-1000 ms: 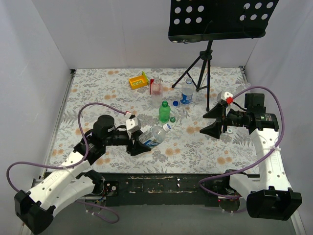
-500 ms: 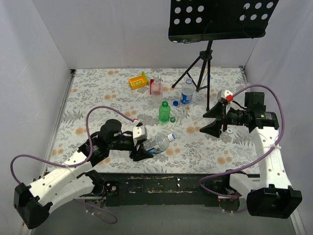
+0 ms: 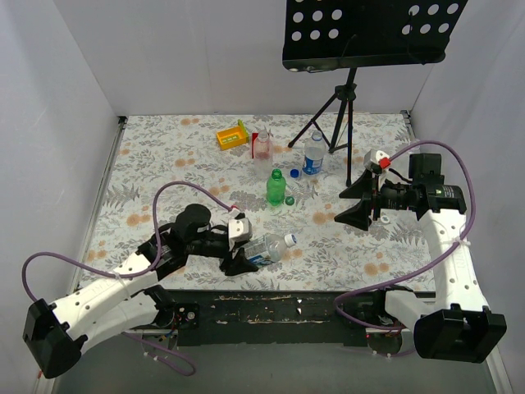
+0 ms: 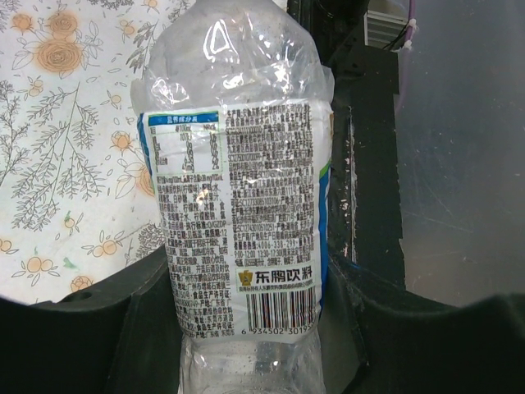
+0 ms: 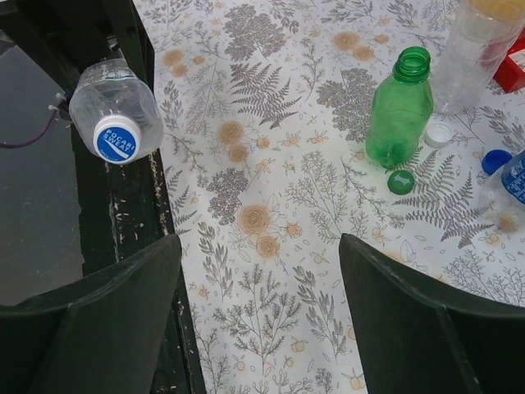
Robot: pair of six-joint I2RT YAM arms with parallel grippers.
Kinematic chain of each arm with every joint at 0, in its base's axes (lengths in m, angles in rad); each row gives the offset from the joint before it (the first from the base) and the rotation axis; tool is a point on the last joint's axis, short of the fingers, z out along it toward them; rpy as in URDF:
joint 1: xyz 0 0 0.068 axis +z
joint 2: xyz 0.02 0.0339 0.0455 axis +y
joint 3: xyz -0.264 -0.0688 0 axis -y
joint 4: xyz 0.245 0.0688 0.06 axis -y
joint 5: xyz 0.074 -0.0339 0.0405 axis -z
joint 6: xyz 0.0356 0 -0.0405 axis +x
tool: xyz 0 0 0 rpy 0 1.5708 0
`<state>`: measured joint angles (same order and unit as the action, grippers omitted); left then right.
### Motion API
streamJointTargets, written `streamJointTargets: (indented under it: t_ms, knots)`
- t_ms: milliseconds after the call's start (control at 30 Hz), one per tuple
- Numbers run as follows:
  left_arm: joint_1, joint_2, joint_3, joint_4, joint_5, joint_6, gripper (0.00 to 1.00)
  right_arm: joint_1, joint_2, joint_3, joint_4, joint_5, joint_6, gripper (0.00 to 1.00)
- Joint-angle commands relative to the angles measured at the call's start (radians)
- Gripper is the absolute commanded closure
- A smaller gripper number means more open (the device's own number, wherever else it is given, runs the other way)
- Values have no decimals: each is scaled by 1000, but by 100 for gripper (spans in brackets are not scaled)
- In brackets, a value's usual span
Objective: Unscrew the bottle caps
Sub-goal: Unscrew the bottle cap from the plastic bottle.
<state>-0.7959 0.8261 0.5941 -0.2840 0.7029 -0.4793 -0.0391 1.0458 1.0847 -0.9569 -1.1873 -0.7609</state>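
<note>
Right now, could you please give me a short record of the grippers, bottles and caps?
Left gripper: shut on a clear bottle, held sideways
Held bottle's cap: still on
Right gripper: open, empty
Green bottle: upright, open, green cap lying beside it

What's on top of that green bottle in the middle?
Nothing: the green bottle stands with its neck open, and a green cap lies on the table beside its base. Whether any liquid is inside, the tinted plastic hides.
</note>
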Motion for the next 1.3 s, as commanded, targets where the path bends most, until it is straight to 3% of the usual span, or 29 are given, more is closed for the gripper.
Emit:
streamJointTargets:
  t_ms: [0,400,867,1267]
  knots:
    - [-15,5,-17,40,-2,2,100,-2,11,9,-17,-38,3,15]
    - [-58,54,-33,86,-23,-12,100,-1,31,-58,7,-84,28,14]
    - [-77,79,-48,118,-48,-25,100,100,66,-89,32,-21,46,14]
    - [-85,139,-25,164,-98,-61,100,238,98,-170,227,-8,261,16]
